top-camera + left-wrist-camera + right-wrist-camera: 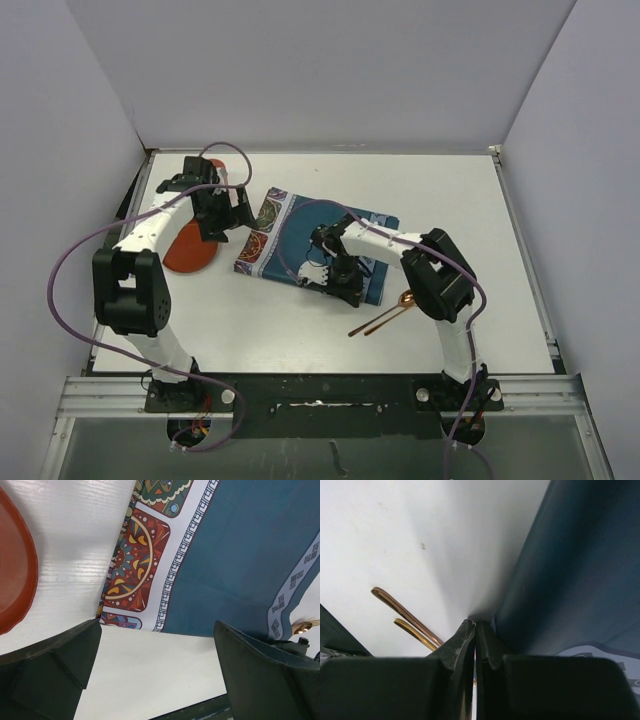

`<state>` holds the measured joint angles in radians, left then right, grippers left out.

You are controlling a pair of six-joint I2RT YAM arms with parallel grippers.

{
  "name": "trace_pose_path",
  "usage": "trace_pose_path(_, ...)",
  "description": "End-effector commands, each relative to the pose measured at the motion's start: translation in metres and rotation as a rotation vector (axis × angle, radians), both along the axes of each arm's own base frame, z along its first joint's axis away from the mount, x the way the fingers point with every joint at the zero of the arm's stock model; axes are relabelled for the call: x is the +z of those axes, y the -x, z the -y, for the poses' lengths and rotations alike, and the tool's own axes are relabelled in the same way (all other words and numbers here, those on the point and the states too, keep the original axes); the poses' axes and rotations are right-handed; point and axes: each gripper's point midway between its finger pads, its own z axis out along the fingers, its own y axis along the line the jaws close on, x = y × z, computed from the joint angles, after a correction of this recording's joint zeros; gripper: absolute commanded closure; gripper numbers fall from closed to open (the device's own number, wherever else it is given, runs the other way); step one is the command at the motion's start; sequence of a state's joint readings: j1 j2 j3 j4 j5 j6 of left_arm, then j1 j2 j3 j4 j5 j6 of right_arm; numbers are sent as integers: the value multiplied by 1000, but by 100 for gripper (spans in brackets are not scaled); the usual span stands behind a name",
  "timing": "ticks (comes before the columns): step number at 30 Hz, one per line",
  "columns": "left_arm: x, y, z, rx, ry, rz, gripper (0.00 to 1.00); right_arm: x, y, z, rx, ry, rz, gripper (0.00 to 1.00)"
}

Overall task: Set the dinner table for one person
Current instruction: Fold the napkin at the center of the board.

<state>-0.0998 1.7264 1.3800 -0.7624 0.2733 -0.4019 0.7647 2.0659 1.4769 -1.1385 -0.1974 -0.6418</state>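
The white dinner table (pixel 450 200) carries a teal placemat (pixel 290 225) with patterned ends, lying askew in the middle. My right gripper (pixel 338 278) is at the mat's near edge, shut on it. In the right wrist view its fingertips (pixel 475 625) are pressed together where the blue cloth (pixel 580 570) rises beside them. My left gripper (pixel 228 218) hovers open over the mat's patterned left end. In the left wrist view bare table (pixel 150 670) shows between its wide-apart fingers (pixel 157 630), with the mat (pixel 240 555) just beyond.
A red-orange plate (pixel 190 250) lies left of the mat, its rim (pixel 12 565) in the left wrist view. A copper spoon (pixel 400 303) and a second thin utensil lie right of the right gripper; their handles (pixel 405 612) run close beside its fingers.
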Motion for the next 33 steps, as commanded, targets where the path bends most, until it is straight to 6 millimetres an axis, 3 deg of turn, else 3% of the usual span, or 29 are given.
trace_pose_path(1, 8, -19, 10, -48, 25, 57, 2, 1, -36, -3, 15, -12, 113, 100)
trace_pose_path(14, 9, -19, 16, -84, 34, 68, 2, 17, -40, 31, -36, 39, 121, 100)
trace_pose_path(29, 15, -22, 24, -92, 60, 87, 2, 41, -20, 71, -74, 71, 119, 100)
trace_pose_path(33, 19, -26, 17, -71, 21, 112, 2, 44, -25, 70, -90, 50, 120, 100)
